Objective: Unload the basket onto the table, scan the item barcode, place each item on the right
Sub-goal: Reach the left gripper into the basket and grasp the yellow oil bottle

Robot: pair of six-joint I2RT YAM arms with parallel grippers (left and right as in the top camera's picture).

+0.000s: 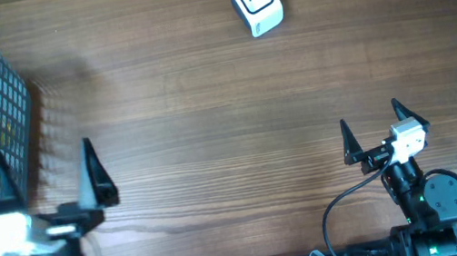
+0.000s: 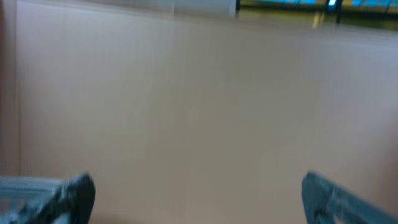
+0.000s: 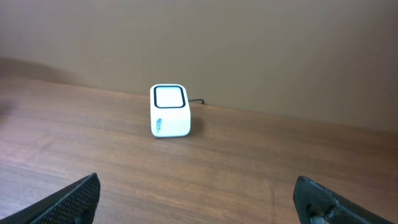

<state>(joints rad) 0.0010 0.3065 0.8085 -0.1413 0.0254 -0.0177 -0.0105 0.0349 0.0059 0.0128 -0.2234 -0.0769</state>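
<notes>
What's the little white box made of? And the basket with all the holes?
The white box looks like smooth, slightly shiny plastic: rounded corners, even colour. The basket seems grey plastic; its wall is a thin grid.

Soft even light, sharp overhead and right-wrist views, heavy blur across left-wrist view

Matt wood-grain table [image 1: 206, 104], plastic basket [image 1: 8, 98]
</notes>
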